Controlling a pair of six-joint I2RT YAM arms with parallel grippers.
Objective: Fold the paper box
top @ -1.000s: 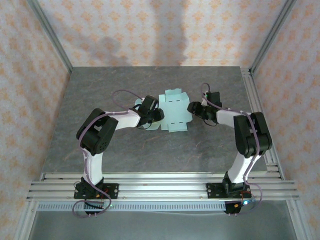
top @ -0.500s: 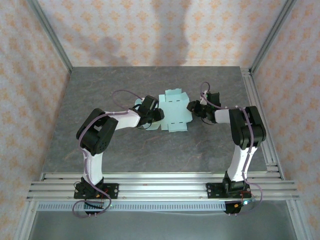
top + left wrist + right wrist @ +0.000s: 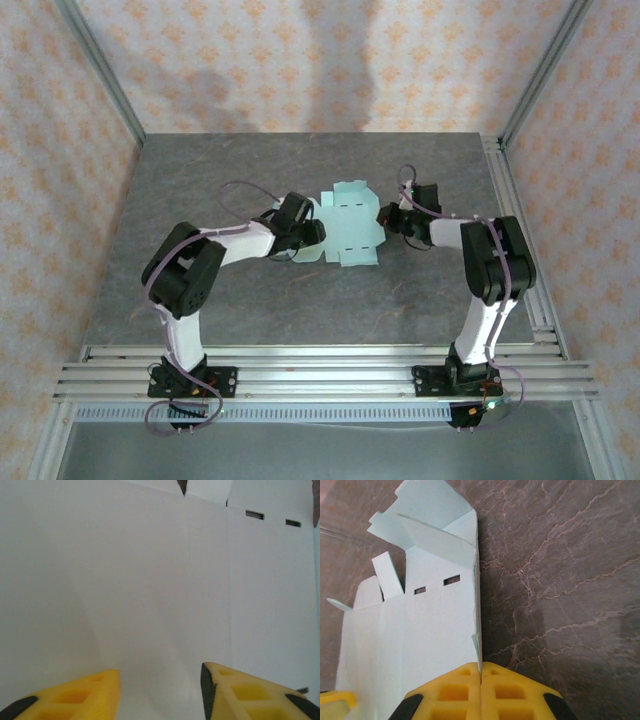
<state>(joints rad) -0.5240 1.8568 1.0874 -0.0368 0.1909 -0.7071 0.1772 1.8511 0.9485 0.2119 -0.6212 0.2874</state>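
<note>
Looking down, we see the grey marbled table [image 3: 200, 190] with the paper box [image 3: 350, 225] lying mostly flat at its middle, between both arms. Our left gripper [image 3: 160, 690] hovers over its left side, jaws partly apart. Our right gripper [image 3: 480, 676] pinches its right edge, jaws closed on the card. Four small slots [image 3: 436, 585] pierce it.

Top view: bright, soft, even light from above; broad dim shadows on far wall [image 3: 290, 70], faint soft shadows beside arms on grey table [image 3: 200, 180]; picture crisp to edges
Left wrist view: paper box [image 3: 160, 580] very close, washed to pale grey, low contrast, creases barely showing; yellow fingers [image 3: 250, 695] slightly soft
Right wrist view: sharp, table veins clear, faint dull shadow patches right of box
</note>
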